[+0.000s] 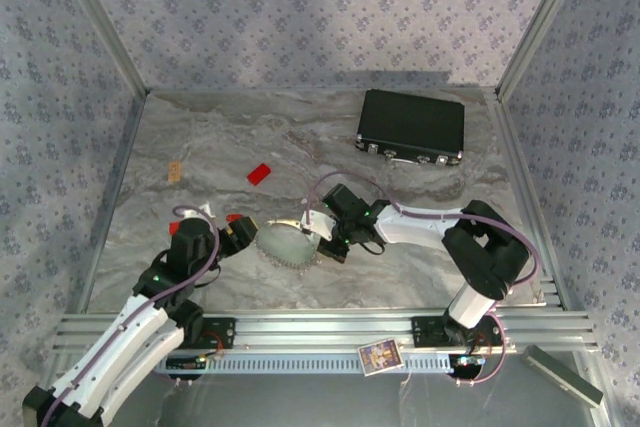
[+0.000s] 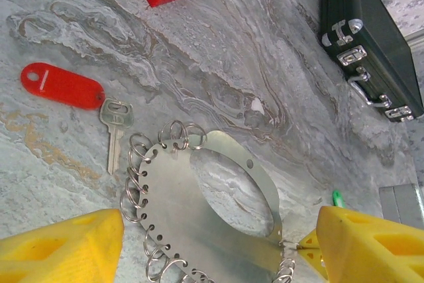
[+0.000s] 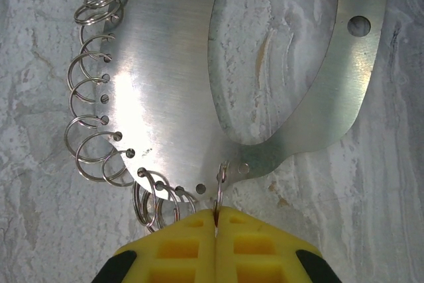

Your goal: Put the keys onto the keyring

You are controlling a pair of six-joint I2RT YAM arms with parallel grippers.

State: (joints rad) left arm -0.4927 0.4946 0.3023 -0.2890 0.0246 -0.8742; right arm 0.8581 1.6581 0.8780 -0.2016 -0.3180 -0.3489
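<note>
Right gripper point(image 3: 216, 220) clenched on a small ring point(image 3: 221, 183) of the ring-lined metal plate point(image 3: 165, 64) toward the table's point(image 1: 200, 147) near edge, left gripper point(image 2: 215, 246) released above it, red-tagged key point(image 2: 114, 138) just beside, black case point(image 2: 371, 51) closed at far right corner.

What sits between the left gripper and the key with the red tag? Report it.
The rings on the metal plate lie between the open left gripper and the key. Nothing covers the key itself.
</note>
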